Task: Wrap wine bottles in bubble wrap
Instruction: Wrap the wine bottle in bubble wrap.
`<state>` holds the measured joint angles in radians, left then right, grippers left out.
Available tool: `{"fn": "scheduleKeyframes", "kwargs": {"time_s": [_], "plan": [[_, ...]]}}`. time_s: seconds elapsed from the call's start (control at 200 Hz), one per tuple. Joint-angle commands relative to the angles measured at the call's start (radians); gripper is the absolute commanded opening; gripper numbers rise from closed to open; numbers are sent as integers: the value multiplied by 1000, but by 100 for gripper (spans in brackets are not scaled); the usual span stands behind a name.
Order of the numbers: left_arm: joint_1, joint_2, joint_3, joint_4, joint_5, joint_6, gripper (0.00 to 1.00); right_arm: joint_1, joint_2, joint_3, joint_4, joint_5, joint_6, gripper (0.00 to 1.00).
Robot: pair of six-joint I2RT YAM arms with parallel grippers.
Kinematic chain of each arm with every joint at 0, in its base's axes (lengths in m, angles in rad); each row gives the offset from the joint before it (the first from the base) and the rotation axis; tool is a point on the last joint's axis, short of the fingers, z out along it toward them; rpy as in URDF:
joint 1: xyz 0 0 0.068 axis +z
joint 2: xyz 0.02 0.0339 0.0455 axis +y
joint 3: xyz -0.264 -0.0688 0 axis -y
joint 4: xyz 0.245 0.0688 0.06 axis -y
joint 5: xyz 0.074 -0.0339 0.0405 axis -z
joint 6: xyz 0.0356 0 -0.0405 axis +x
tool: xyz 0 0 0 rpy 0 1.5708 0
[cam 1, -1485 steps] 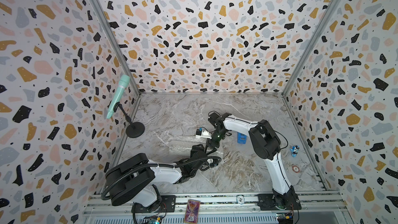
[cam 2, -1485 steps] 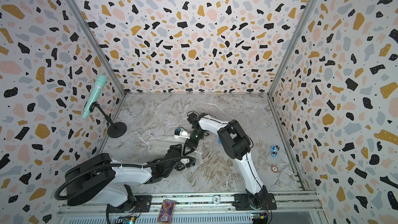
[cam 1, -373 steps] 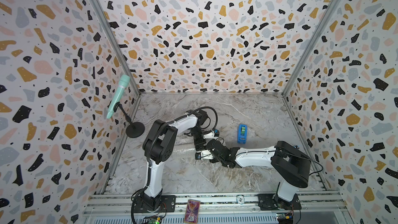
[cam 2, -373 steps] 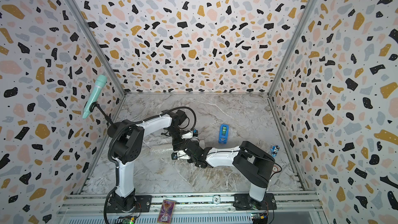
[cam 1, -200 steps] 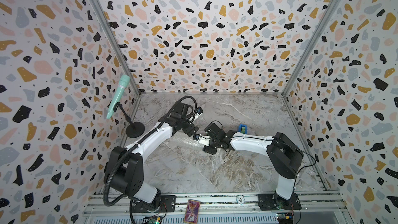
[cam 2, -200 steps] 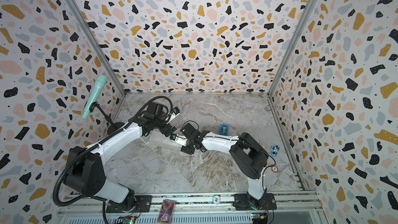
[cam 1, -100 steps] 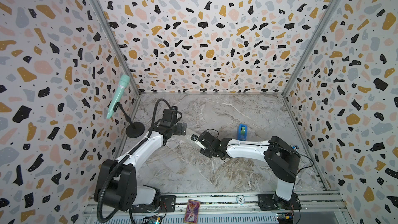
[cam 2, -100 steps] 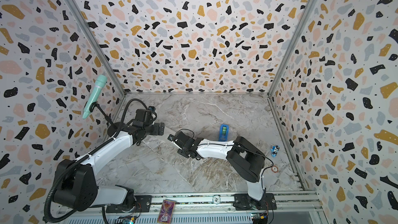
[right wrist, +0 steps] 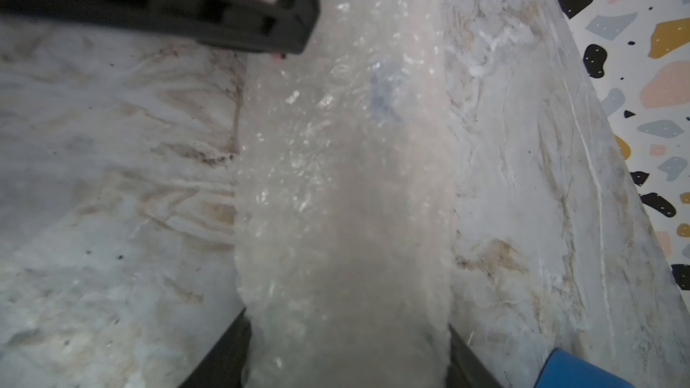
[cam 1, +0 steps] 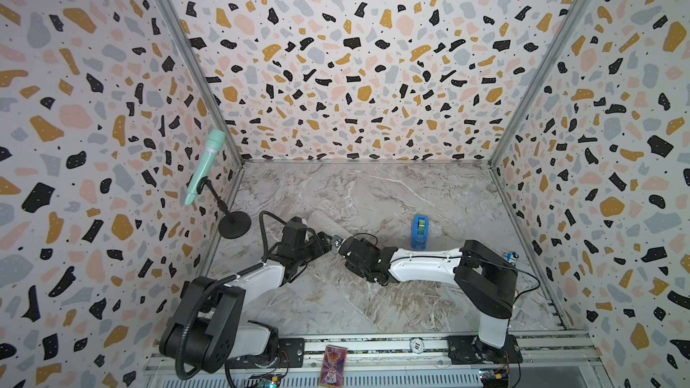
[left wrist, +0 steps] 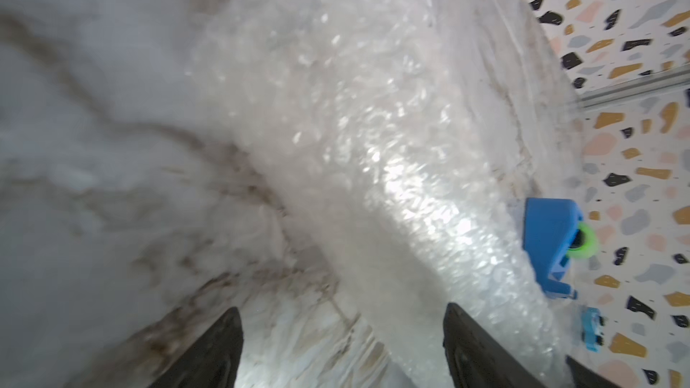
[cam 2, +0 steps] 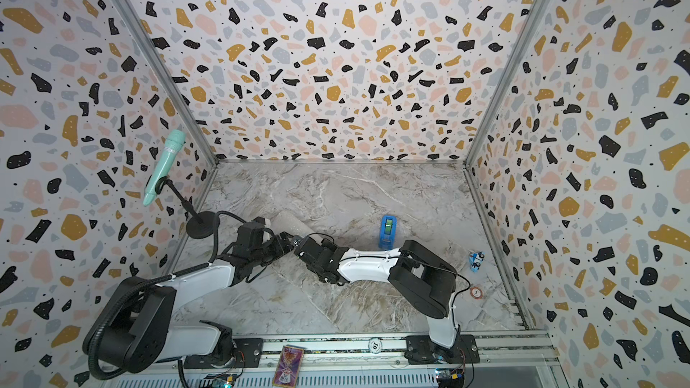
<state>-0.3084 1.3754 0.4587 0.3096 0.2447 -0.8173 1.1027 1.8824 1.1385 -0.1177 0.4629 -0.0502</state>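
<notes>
The bubble wrap [cam 1: 320, 220] [cam 2: 286, 220] lies rolled into a thick tube on the marble floor, left of centre. The wine bottle is inside it, and only its blue mark [right wrist: 384, 95] shows through the plastic. My right gripper [right wrist: 347, 319] [cam 1: 339, 243] is shut on the near end of the roll [right wrist: 336, 181], one finger on each side. My left gripper [left wrist: 341, 307] [cam 1: 325, 245] stands open next to it. The roll [left wrist: 373, 143] runs past one of its fingers, with bare floor between the jaws. One left finger [right wrist: 224, 13] shows in the right wrist view.
A blue tape dispenser [cam 1: 420, 231] [left wrist: 549, 244] stands right of the roll. A mint-green microphone [cam 1: 203, 171] on a black stand is by the left wall. A small blue toy [cam 2: 476, 259] and a round chip [cam 2: 475, 293] lie near the right wall.
My left gripper has moved right and toward the front, up to the right gripper's tip, and its jaws have narrowed a little. The right gripper has kept its hold on the roll, hardly moving.
</notes>
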Motion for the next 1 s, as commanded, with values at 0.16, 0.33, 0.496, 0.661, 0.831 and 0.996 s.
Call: {"fn": "scheduleKeyframes", "kwargs": {"time_s": [0.16,0.33,0.496,0.661,0.831,0.996], "plan": [[-61,210,81,421,82,-119,79,-28,67,-75,-269,71,35,58],[-79,345,171,511,117,-129,78,-31,87,-57,-311,131,21,59],[-47,303,202,322,91,-10,82,-20,118,-25,-341,132,24,61],[28,170,132,189,88,43,85,10,153,13,-368,123,50,68],[74,82,132,44,92,119,87,54,171,58,-412,101,80,76],[77,83,168,-2,115,154,87,95,166,122,-477,69,115,81]]}}
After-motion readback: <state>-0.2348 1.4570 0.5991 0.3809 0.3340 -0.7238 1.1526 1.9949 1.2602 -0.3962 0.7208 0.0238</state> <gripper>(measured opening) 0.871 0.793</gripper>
